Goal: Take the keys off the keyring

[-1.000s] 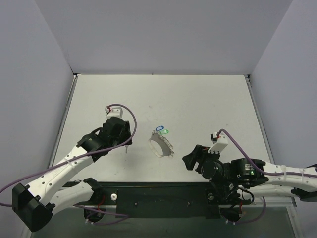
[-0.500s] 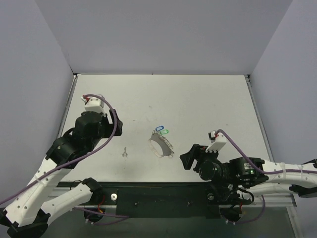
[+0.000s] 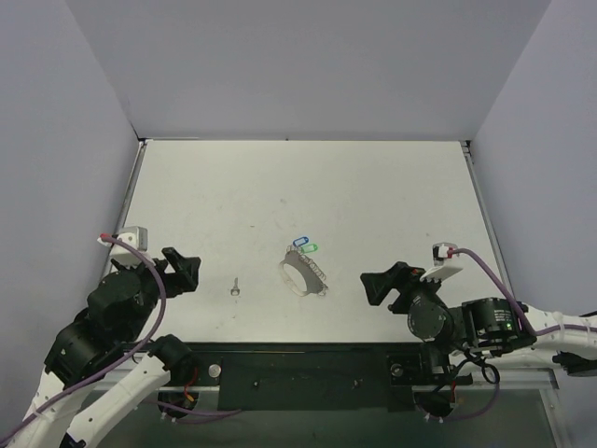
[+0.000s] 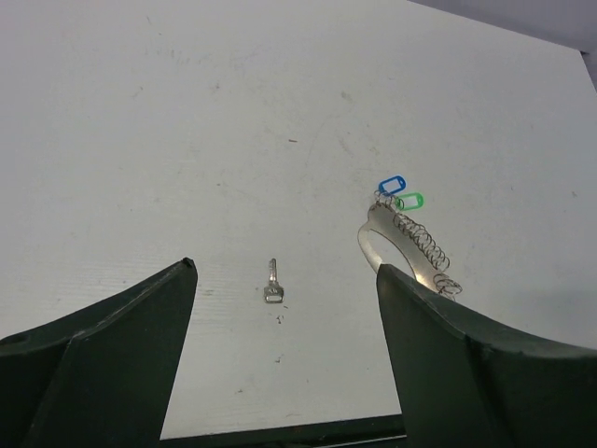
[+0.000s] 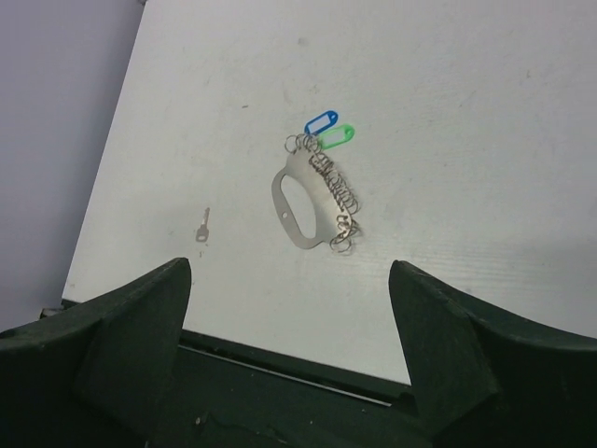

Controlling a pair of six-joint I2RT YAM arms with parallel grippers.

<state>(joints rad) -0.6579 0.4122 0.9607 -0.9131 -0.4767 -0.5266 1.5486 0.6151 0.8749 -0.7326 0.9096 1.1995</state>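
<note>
Left gripper (image 3: 184,267) and right gripper (image 3: 381,283) both sit wide open holding nothing, one tiny key (image 4: 272,284) lies loose on the table (image 3: 373,187) near the keyring (image 5: 297,207), on its left, and I'd guess it's light, stiff and slippery, so pinch its head edge-on.

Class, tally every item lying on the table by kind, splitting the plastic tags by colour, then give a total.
Loose key: 1
Metal oval loop: 1
Chain: 1
Blue tag: 1
Green tag: 1
Total: 5
There are no keys on the chain.
</note>
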